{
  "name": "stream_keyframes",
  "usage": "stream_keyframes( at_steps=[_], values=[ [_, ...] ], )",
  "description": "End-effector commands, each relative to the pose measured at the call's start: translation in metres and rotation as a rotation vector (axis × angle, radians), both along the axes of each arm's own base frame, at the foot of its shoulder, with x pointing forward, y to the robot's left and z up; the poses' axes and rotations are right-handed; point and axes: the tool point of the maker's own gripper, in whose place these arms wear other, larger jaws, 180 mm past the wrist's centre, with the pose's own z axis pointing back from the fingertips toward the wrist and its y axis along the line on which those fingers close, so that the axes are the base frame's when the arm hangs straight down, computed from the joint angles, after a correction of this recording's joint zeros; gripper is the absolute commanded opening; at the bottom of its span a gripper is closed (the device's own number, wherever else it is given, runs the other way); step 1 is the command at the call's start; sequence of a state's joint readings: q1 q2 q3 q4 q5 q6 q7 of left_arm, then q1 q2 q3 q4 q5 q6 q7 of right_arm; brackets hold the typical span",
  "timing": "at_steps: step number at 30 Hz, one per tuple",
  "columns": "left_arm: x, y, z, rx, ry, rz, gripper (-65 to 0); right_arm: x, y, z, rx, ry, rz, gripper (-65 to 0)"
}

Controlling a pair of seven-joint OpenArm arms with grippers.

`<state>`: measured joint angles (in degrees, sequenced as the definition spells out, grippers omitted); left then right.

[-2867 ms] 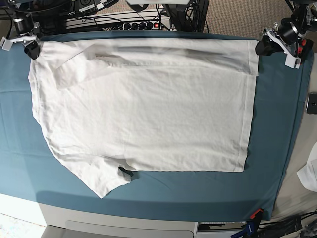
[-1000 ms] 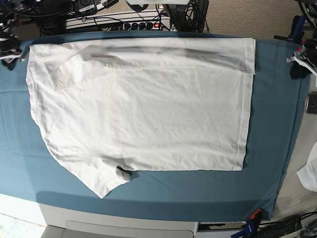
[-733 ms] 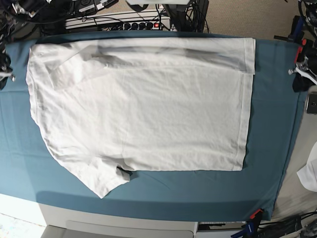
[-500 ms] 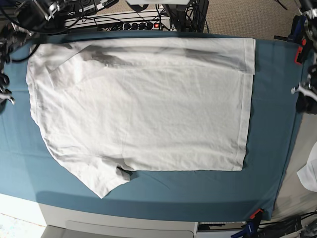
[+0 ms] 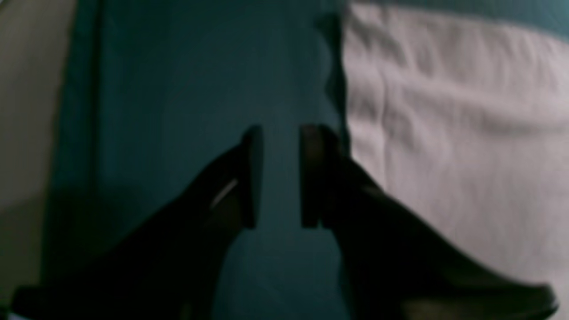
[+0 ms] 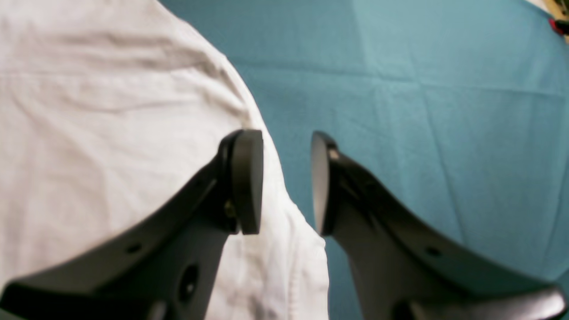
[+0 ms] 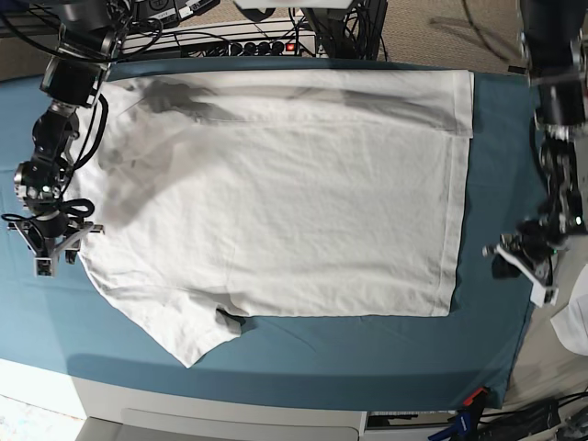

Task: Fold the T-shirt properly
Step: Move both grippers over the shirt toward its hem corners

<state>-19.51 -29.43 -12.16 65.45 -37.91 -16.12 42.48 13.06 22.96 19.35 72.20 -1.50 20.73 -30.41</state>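
White T-shirt (image 7: 276,193), one, flat on teal cloth (image 7: 367,349); two claws (image 5: 280,178) (image 6: 286,182) parted, both empty.

A: what's around the work area?
B: teal table cloth (image 7: 367,354) over the table, creases visible. Power strip (image 7: 216,43) and tangled cables behind the far edge.
A: right side?
B: white cloth scrap (image 7: 576,322) at frame edge, small dark device (image 7: 579,191) above it. Orange clamp (image 7: 474,397) on the near corner.

Even overhead light, soft wrist views.
The left wrist picture was dim and blurred; beside the right claw (image 6: 286,182) the cloth was bright.
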Motion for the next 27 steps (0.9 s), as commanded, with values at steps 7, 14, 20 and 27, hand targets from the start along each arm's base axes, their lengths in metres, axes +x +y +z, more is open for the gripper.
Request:
stream_keyframes(
  at_steps=[7,14,20,27],
  values=[
    [0.035,0.008,-0.002,-0.184,0.023,0.104,-49.4,0.024,-0.018,0.005,0.088,-0.046,-0.063,-46.2],
    [0.040,-0.004,-0.033,-0.318,0.099,0.179,-48.3,0.036,-0.004,-0.028,0.275,0.000,-0.094,-46.1],
    [0.056,-0.038,-0.027,-0.379,0.087,0.132,-44.7,0.043,0.022,-0.041,0.341,0.006,-0.067,-46.1],
    [0.070,-0.075,-0.021,-0.407,0.067,0.086,-44.7,0.046,0.039,-0.048,0.370,0.011,-0.050,-46.1]
  ],
)
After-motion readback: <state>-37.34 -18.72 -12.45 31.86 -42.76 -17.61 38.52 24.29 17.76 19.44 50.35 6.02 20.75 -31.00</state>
